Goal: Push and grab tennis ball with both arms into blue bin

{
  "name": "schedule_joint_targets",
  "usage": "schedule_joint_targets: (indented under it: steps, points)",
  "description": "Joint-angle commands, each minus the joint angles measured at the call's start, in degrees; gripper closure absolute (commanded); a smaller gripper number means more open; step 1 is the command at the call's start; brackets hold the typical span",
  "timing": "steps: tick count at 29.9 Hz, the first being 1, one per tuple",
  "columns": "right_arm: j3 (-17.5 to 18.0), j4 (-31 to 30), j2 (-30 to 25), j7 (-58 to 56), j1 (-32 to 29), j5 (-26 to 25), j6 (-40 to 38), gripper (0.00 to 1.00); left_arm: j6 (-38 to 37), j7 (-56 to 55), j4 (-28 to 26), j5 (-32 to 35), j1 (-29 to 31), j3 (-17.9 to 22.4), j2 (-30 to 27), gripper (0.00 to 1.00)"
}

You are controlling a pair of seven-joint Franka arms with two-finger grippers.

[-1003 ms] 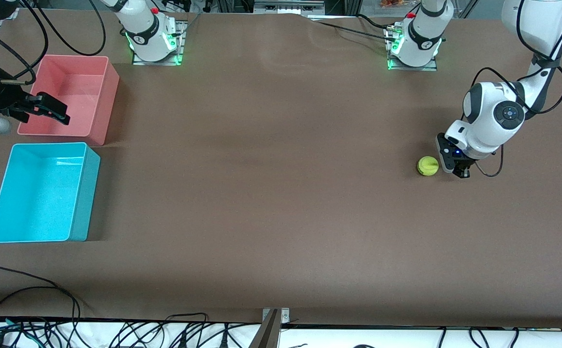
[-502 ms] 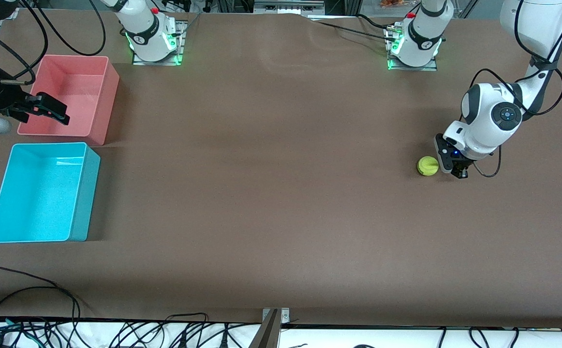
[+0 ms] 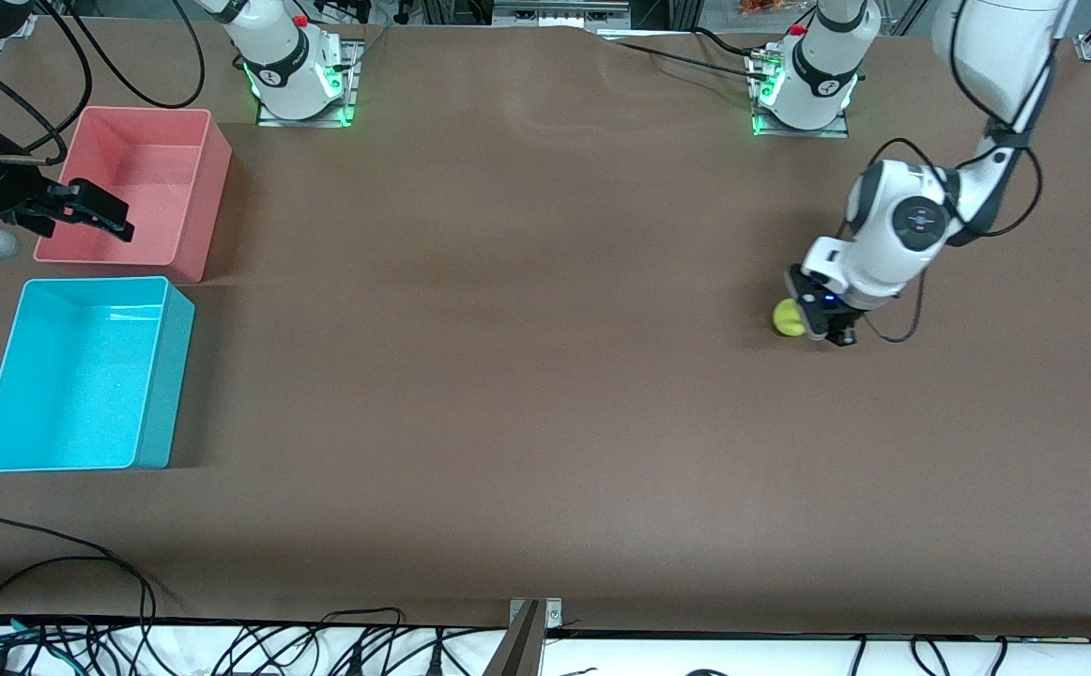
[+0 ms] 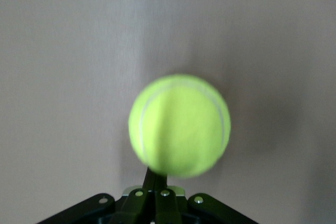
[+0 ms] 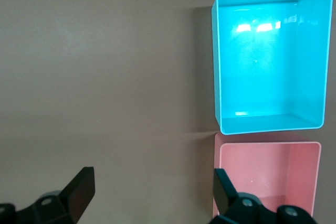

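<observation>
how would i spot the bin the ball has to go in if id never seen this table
Look at the right arm's end of the brown table, where two open plastic tubs sit side by side. The blue bin is the one nearer the front camera; the pink bin beside it is farther off, with the right gripper hovering over it. Its bright cyan colour sets it apart.

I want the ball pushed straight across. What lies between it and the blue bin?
Nothing visible: only bare table lies between the tennis ball and the blue bin. The shut left gripper touches the ball.
</observation>
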Motion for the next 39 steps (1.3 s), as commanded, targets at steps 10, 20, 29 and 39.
schedule_joint_targets:
  steps: [10, 20, 29, 39]
  points:
    - [0.00, 1.54, 0.64, 0.17, -0.13, -0.27, -1.29, 0.00, -3.64, -9.42, 1.34, 2.83, -2.08, -1.42, -1.09, 1.00]
    - [0.00, 1.54, 0.64, 0.00, -0.13, -0.36, -1.37, 0.00, -3.64, -9.42, 1.34, 2.83, -2.08, -1.42, -1.09, 1.00]
    - [0.53, 1.45, 1.17, 0.18, 0.83, -0.36, -7.61, 0.00, -3.64, -9.42, 1.34, 2.83, -2.08, -1.51, -0.92, 1.00]
    - [0.88, -1.88, 3.89, 0.70, 5.84, 5.61, -16.41, 0.00, -3.64, -9.42, 1.34, 2.83, -2.17, -1.42, -0.83, 1.00]
